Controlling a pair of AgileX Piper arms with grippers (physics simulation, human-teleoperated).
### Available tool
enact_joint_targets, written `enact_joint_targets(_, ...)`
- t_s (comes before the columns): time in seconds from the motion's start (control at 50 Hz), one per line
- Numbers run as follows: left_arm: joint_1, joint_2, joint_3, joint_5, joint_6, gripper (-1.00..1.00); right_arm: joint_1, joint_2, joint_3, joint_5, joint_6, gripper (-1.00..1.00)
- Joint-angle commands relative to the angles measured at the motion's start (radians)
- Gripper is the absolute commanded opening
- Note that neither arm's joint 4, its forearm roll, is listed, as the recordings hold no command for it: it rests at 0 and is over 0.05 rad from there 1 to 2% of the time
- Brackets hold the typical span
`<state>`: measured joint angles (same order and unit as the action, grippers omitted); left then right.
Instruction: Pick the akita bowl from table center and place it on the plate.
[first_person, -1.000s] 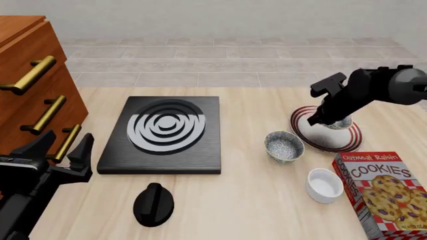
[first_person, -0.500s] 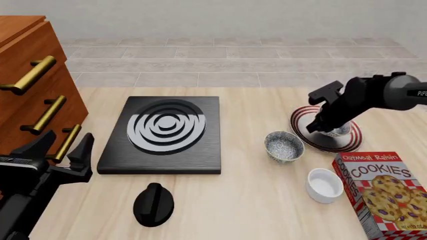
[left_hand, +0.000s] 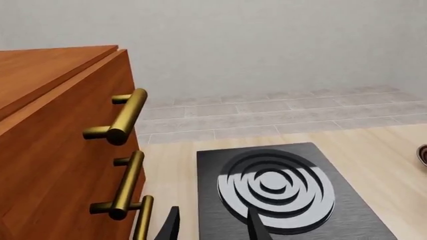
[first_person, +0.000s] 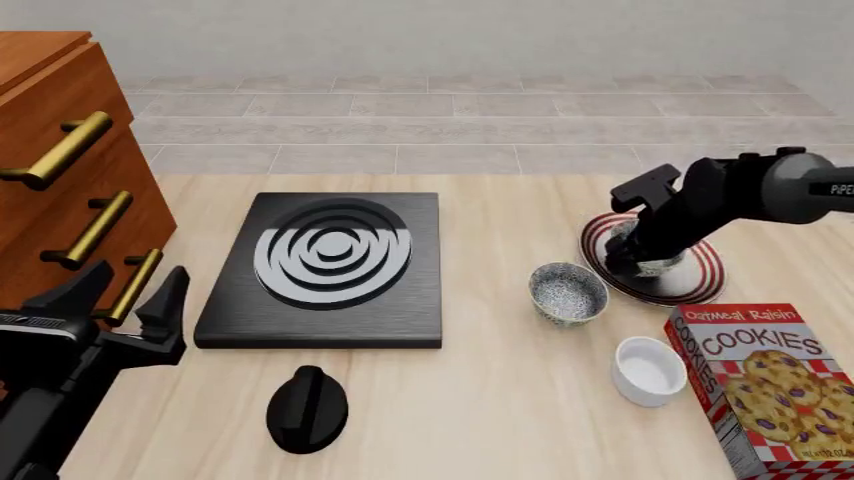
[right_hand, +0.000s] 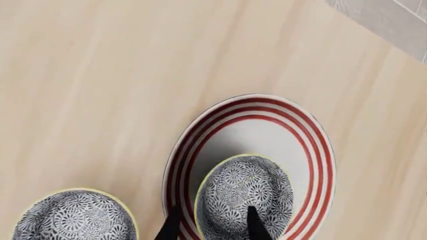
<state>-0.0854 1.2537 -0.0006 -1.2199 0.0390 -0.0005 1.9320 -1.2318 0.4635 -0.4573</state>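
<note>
Red-striped and white, the plate (first_person: 694, 279) lies at the right of the table, and the akita bowl (right_hand: 244, 196) sits upright inside its rings, seemingly resting on the plate's white middle rather than hanging above it. The right gripper (right_hand: 210, 226) is low over the plate; in the right wrist view its two dark fingertips stand either side of the near wall of the bowl, one outside the rim and one over the speckled inside, so the jaws stand wide open around that wall. In the front view the right arm covers most of the bowl. A second look-alike bowl (first_person: 569, 292) stands on the bare wood just beside the plate, apart from its rim, with a small white cup-like bowl (first_person: 649, 370) and a cookie box (first_person: 774, 385) nearer the camera. The left gripper (first_person: 123, 297) hangs idle and spread wide by the wooden drawer cabinet (first_person: 60, 180), holding nothing, beside the black stove plate (first_person: 327, 268). By my reading this is the placing step, nearly done; the next move calls for lifting straight up, so the bowl is neither tipped nor dragged.
</note>
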Motion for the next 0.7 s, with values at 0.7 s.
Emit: enact_joint_targets(0.7,-0.004,-0.001,0.0,0.0,-0.002,1.0,0.059,-0.252,0.157,-0.03,0.06,1.0)
